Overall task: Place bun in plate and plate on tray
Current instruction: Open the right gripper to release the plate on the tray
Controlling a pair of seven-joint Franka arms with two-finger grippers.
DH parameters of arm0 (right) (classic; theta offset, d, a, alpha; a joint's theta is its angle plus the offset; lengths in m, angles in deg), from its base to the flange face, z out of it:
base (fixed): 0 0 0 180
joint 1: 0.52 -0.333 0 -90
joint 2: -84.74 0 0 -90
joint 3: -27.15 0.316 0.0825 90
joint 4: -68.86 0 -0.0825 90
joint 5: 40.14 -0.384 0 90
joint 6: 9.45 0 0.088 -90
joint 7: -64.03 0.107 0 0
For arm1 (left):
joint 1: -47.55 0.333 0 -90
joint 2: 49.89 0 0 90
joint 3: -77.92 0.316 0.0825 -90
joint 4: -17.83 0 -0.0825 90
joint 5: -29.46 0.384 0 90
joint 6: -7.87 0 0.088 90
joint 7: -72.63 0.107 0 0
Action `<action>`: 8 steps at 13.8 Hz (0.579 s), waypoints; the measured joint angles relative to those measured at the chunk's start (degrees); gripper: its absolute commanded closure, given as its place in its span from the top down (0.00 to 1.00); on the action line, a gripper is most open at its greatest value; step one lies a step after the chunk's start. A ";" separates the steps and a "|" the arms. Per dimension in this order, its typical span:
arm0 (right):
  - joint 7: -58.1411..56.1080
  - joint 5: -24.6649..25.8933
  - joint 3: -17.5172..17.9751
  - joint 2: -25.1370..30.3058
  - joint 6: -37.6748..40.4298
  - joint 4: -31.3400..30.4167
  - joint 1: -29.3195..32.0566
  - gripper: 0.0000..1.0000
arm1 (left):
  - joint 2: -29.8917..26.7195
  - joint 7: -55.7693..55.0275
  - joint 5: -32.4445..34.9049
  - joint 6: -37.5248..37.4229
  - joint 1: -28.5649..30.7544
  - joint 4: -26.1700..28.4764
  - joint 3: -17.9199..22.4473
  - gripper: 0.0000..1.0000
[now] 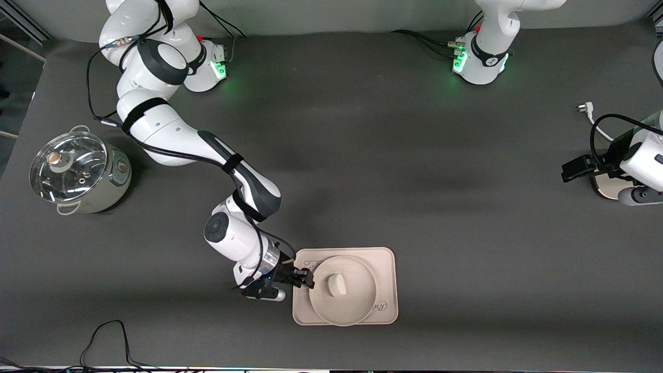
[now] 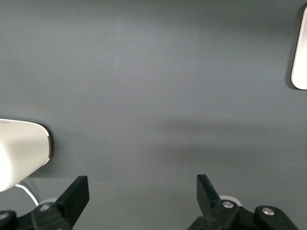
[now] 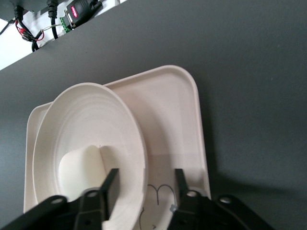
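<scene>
I'm watching the right gripper (image 1: 309, 276), fingers spread around the plate (image 1: 357, 305) rim on the tray (image 1: 386, 259); pulling away carelessly risks dragging it, rolling the bun (image 1: 336, 284). Left gripper (image 2: 143, 201) is waiting open at its table end.

On the surface (image 1: 362, 155) are one bun (image 1: 336, 284), one plate (image 1: 357, 305), one tray (image 1: 386, 269), one pot (image 1: 77, 173), and two claws (image 1: 308, 277) (image 2: 143, 196).

Both arms are glossy white with rounded segments and dark grey-black bands at the joints. Black cables strapped on with black bands run along the right arm, which has a silver wrist ring. Green lights glow at both white bases. The right end effector (image 1: 308, 277) and left end effector (image 2: 141, 194) have matte black fingers with small silver screws.
</scene>
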 measured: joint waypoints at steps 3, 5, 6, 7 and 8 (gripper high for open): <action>-0.74 0.74 0.02 1.92 5.88 0.92 -0.03 1.00 | 0.01 0.00 0.01 -0.29 0.00 0.03 0.01 1.00; -1.22 0.74 0.05 4.98 12.71 1.39 -0.07 1.00 | 0.01 0.00 0.06 -0.75 0.17 0.04 0.15 1.00; -1.70 0.74 0.06 6.68 16.41 1.44 -0.07 1.00 | 0.02 0.00 0.13 -0.92 0.24 0.05 0.16 1.00; -2.13 0.74 0.05 8.42 20.08 1.48 -0.04 1.00 | 0.04 0.00 0.14 -1.10 0.25 0.07 0.16 1.00; -2.33 0.74 0.05 10.21 23.26 1.51 0.07 1.00 | 0.05 0.00 0.14 -1.12 0.25 0.09 0.16 1.00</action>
